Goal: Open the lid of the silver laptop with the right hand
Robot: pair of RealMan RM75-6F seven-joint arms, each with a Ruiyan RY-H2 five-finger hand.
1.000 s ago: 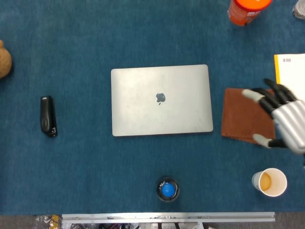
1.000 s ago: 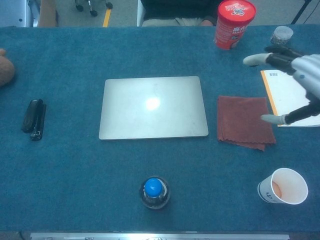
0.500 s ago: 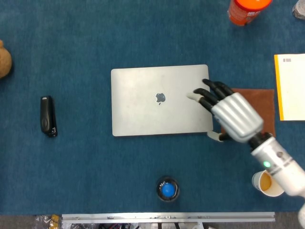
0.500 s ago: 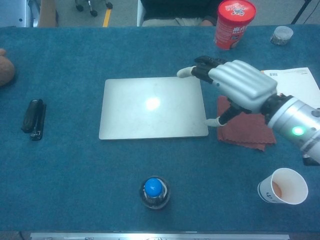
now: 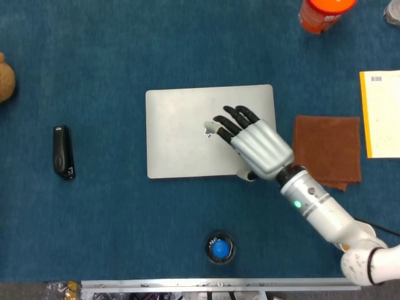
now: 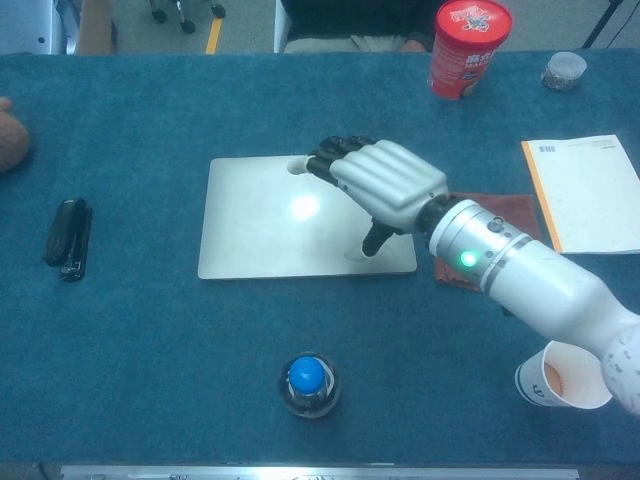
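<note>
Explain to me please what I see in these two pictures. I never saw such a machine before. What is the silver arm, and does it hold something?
Both pictures show one moment from two cameras on the robot: one looks straight down from its head, the other looks forward from its chest. The silver arm ends in the robot's right hand, built like a human hand. It is spread over the closed silver laptop with its thumb near the laptop's front edge, and it holds nothing. The left hand is not visible. On the blue table there are also a black stapler, a brown cloth, a yellow-edged notebook, a red can, a bottle with a blue cap and a paper cup.
</note>
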